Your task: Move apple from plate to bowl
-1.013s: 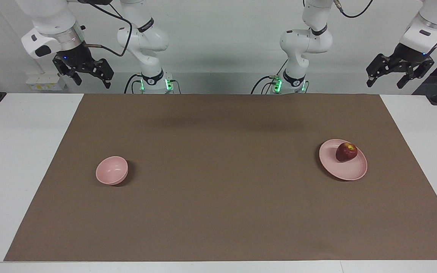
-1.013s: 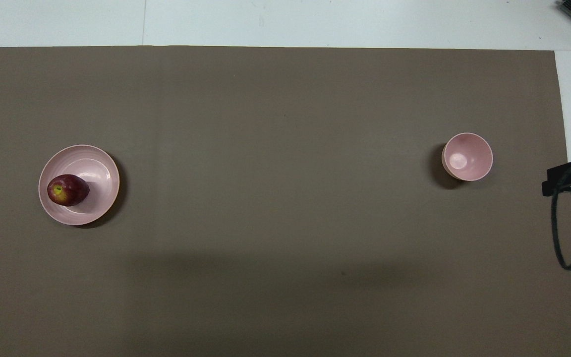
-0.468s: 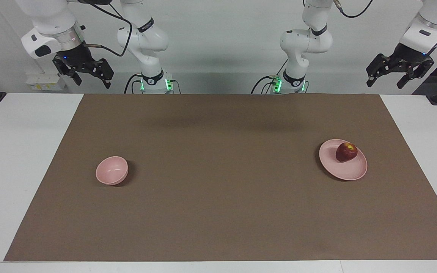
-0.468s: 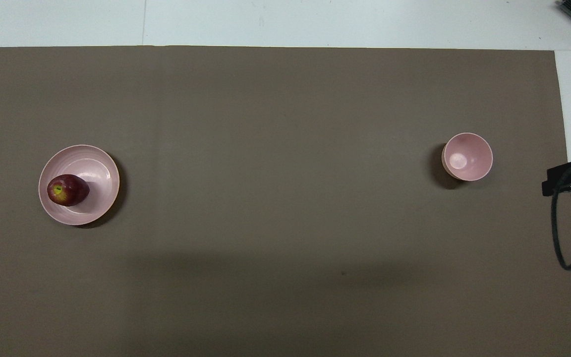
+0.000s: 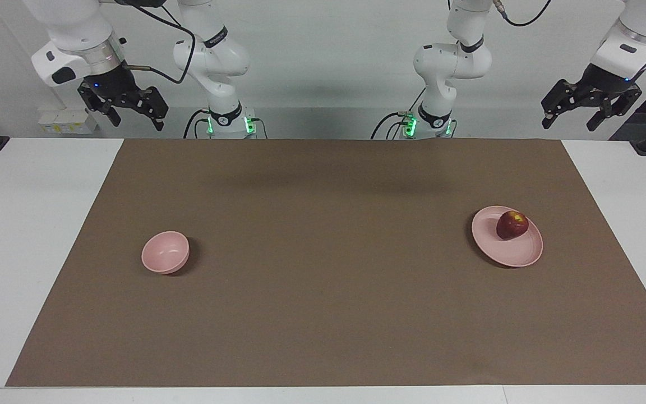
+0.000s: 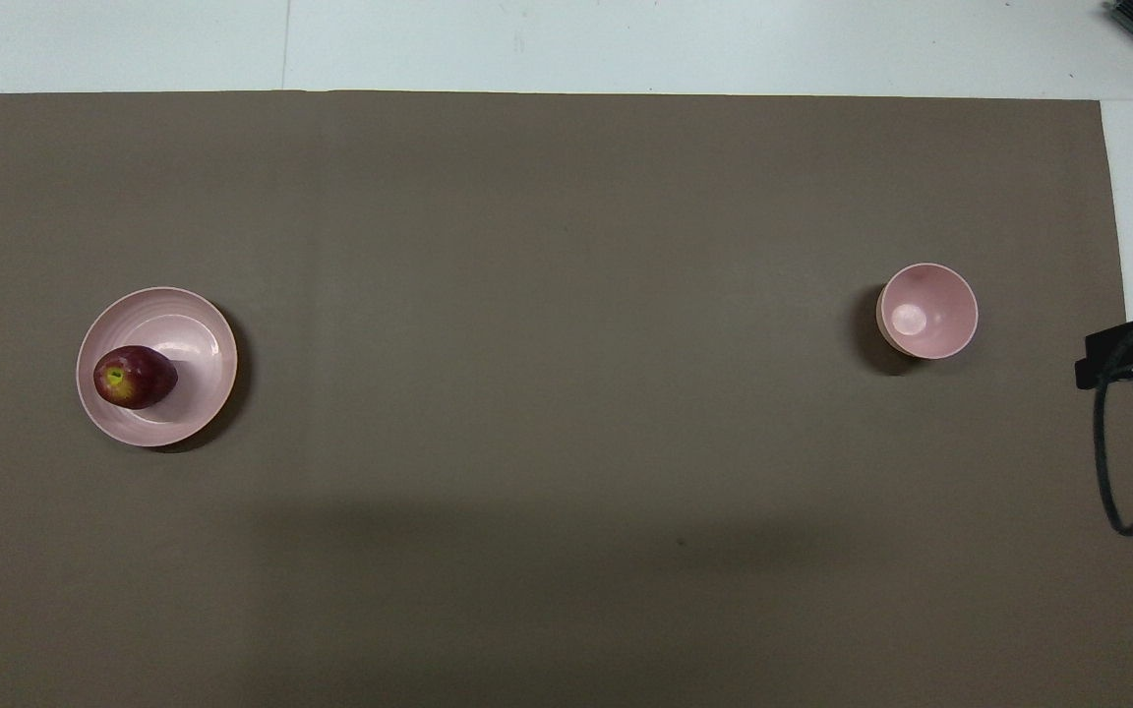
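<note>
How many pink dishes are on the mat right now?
2. The plate lies toward the left arm's end of the table, with the apple on it. The bowl stands toward the right arm's end. Nothing seems hidden.

Both of my arms wait high at the two ends of the table, my left gripper (image 5: 573,118) and my right gripper (image 5: 136,117) with fingers spread, off the brown paper mat (image 5: 323,314). Only the flat pale pink plate (image 5: 516,255) with the dark red apple (image 5: 512,225) on it, toward my left arm's end, and the small deep pink bowl (image 5: 165,252), toward my right arm's end, stand on the mat. They are well apart; the flat stretch between them holds no obstacle.
</note>
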`<state>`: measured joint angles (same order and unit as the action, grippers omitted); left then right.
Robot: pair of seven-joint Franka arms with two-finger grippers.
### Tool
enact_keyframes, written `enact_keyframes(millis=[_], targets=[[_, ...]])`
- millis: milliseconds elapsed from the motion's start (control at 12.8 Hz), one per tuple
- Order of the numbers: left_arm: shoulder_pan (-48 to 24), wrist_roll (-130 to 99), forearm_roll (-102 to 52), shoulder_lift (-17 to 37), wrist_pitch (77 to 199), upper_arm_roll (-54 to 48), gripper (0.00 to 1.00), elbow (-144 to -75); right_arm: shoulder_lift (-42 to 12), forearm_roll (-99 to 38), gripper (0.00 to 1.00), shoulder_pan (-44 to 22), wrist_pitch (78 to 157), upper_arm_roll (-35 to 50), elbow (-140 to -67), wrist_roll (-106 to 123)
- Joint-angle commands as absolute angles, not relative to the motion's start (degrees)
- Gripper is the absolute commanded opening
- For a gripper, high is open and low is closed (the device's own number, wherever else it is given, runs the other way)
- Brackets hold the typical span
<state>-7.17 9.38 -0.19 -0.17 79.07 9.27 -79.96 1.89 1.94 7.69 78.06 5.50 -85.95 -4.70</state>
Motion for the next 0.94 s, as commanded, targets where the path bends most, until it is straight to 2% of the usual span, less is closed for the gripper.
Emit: enact_keyframes(millis=[0,857], targets=[[-7.03,9.49,-0.53,-1.67,80.33,9.14,1.00,-81.91,2.81,0.79,1.00,8.26,78.05,5.62,-86.66,-4.48],[-7.12,8.96,-0.44,-1.67,79.63,9.05,1.00,-81.74,2.81,0.79,1.00,8.26,78.05,5.62,-86.66,-4.48]])
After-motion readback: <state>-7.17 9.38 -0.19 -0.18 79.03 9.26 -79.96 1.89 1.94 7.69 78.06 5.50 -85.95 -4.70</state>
